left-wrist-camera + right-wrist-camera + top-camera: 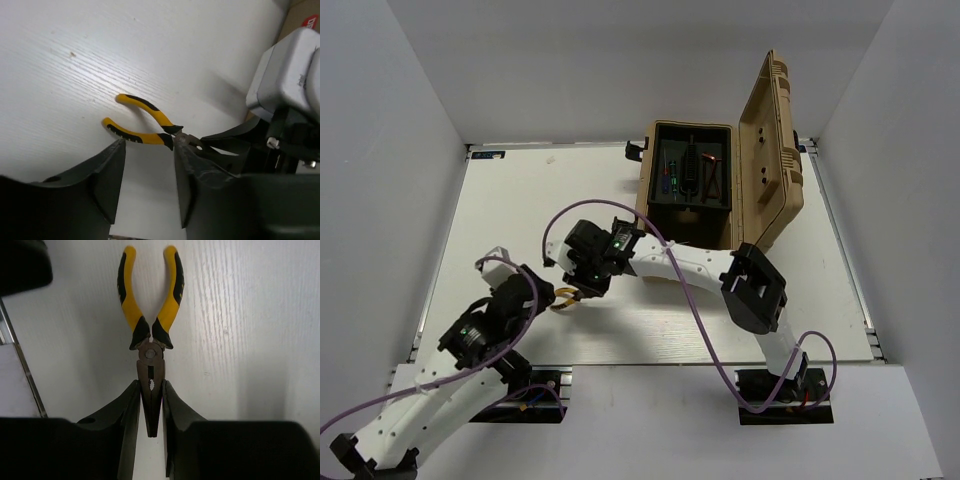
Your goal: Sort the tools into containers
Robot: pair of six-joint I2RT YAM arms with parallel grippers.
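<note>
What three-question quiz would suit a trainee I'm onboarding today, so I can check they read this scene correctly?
1. True or false: the toolbox has its lid shut.
2. Which part of the pliers does the right gripper clamp? A: the yellow handles. B: the metal nose. C: nothing at all.
3. Fill in: the left gripper holds nothing and its fingers stand ___.

Key: 1 false, the lid stands raised. 2 B. 3 open.
</note>
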